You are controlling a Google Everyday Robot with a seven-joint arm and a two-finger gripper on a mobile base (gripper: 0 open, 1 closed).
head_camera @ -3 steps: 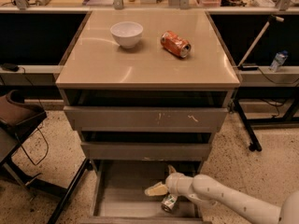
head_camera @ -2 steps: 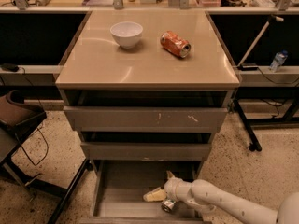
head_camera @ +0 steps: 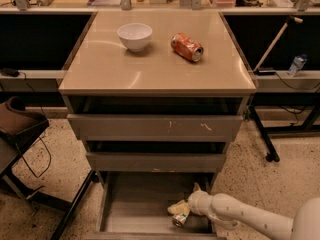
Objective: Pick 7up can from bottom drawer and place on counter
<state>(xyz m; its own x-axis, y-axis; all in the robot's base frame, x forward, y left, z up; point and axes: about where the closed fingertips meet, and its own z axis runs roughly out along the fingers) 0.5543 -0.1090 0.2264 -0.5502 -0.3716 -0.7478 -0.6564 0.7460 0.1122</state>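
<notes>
The 7up can (head_camera: 179, 219) lies in the open bottom drawer (head_camera: 130, 211), near its front right, with a silver end facing forward. My gripper (head_camera: 181, 207) reaches in from the lower right and sits right over and against the can. It is open and does not grip the can. The beige counter (head_camera: 155, 64) tops the cabinet above.
A white bowl (head_camera: 134, 36) and an orange-red can (head_camera: 187, 46) lie on the counter. The two upper drawers (head_camera: 155, 126) stick out slightly above the bottom one. A dark chair (head_camera: 17, 126) stands at the left, and a table leg (head_camera: 262, 134) and a water bottle (head_camera: 296, 64) at the right.
My gripper has moved down and slightly right in the drawer, closing in on the can. The can has stayed in place.
</notes>
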